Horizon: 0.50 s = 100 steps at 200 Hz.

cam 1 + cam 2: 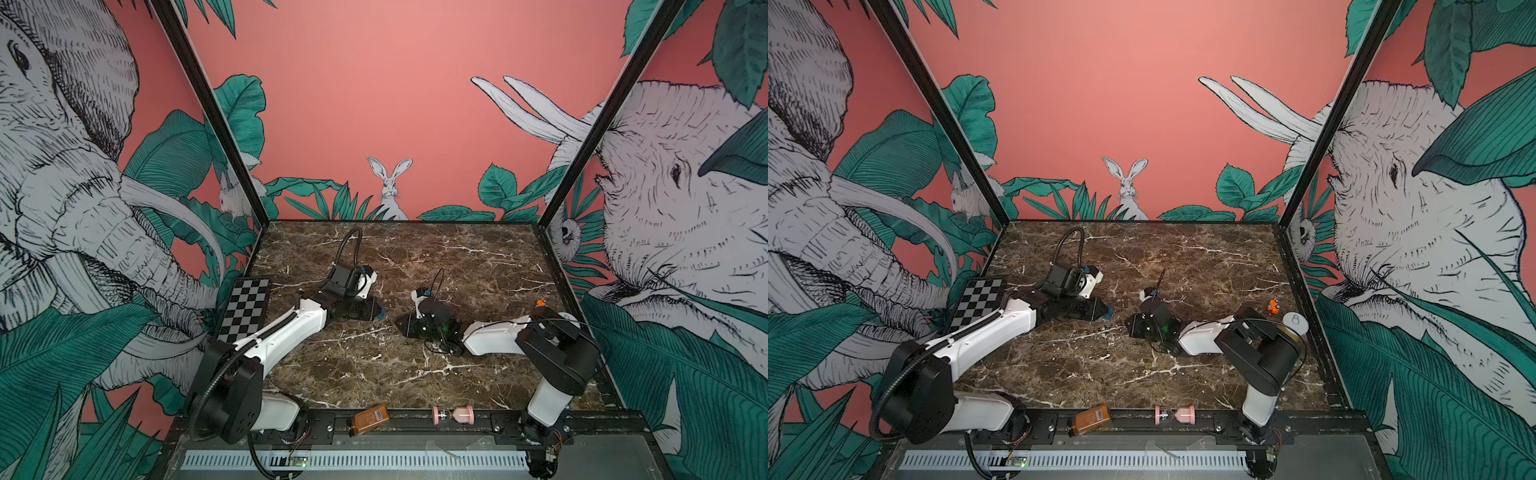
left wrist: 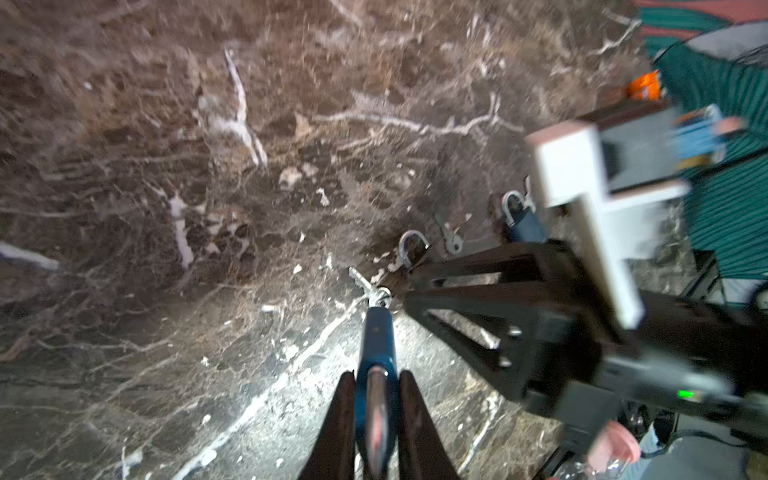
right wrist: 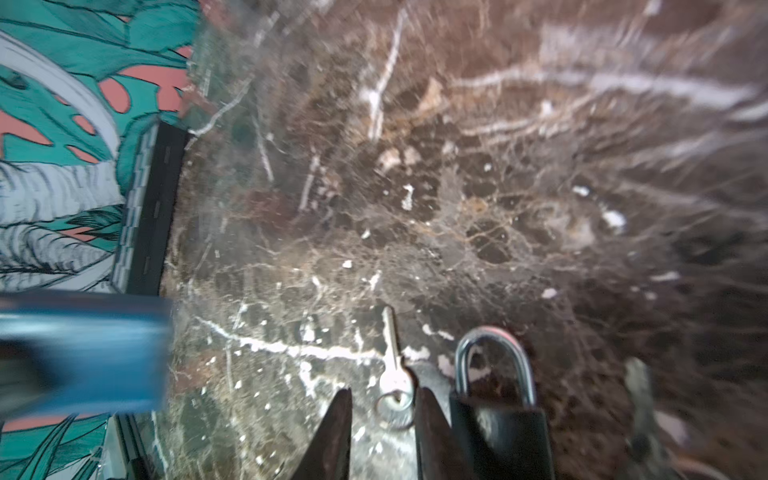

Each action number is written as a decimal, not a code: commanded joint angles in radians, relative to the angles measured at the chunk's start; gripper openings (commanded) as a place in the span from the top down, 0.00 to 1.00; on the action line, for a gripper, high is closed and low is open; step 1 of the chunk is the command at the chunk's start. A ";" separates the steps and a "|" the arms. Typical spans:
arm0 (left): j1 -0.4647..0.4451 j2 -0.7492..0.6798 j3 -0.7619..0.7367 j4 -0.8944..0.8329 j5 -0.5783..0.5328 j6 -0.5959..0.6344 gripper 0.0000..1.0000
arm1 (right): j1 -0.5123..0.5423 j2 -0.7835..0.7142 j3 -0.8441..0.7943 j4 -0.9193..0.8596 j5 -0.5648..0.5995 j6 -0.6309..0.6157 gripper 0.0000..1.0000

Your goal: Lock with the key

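Progress looked early: my left gripper (image 2: 376, 374) pinched the blue metal padlock (image 2: 376, 336), and the small silver key (image 3: 392, 374) lay unheld on the brown marble tabletop (image 3: 498, 187), between the parted jaws of my right gripper (image 3: 384, 392). Inserting and turning were not yet done, I judged.

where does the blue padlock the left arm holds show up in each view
In a top view: blue padlock at the left jaws' tip, mid-table.
In a top view: padlock, same spot.
Left wrist: padlock gripped between the jaws.
Right wrist: blurred blue block before the mural.
Shared landmark: veined marble table.
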State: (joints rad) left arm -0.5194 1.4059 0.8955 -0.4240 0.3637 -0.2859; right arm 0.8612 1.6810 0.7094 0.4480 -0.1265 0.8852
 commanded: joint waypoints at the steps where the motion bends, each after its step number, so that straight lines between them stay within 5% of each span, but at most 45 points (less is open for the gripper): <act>1: -0.009 0.070 0.027 -0.103 0.071 0.120 1.00 | -0.006 -0.133 -0.018 -0.061 0.035 -0.114 0.74; 44: -0.013 0.138 0.034 -0.147 0.182 0.188 1.00 | -0.047 -0.273 -0.001 -0.182 0.031 -0.209 0.74; 100: -0.018 0.189 0.085 -0.145 0.219 0.210 1.00 | -0.068 -0.232 0.001 -0.126 -0.036 -0.193 0.74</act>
State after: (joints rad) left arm -0.5297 1.5761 0.9337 -0.5495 0.5442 -0.1207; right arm 0.7975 1.4319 0.6991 0.2943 -0.1291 0.7029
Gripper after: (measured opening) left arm 0.166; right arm 0.264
